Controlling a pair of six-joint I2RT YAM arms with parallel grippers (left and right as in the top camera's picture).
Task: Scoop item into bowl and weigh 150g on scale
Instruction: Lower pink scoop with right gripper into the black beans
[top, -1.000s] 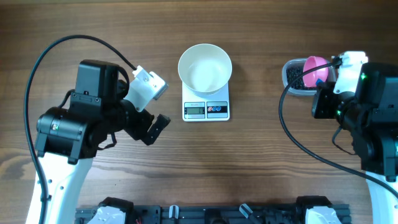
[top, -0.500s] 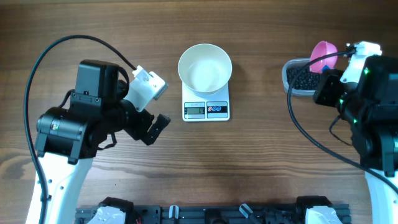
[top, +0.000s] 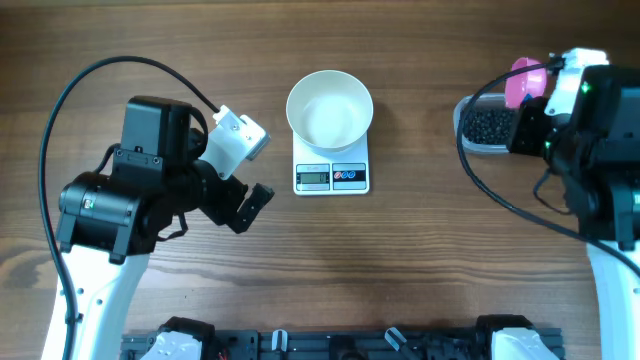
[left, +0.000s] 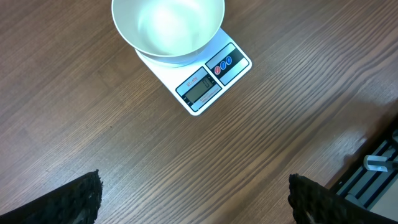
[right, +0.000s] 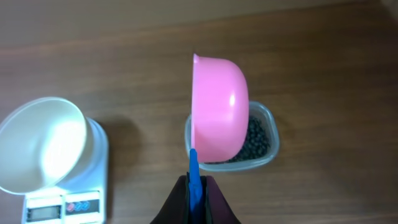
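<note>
Scoop (right: 217, 106) swung edgewise over tub (right: 268, 146) (beads (right: 256, 140) half-hidden), right gripper (right: 196, 186) clamping it, left gripper (left: 193, 199) apparently open

Looking like a robotics lab bench rather than a kitchen. Two robot arms, left (top: 140, 200) and right (top: 600, 150), are standing over a wood-grain table (top: 420, 270), a black cable (top: 130, 59) looping loose. A black mounting rail (top: 340, 347) is running along the near edge. A kitchen scale (top: 332, 176) is sitting mid-table.
</note>
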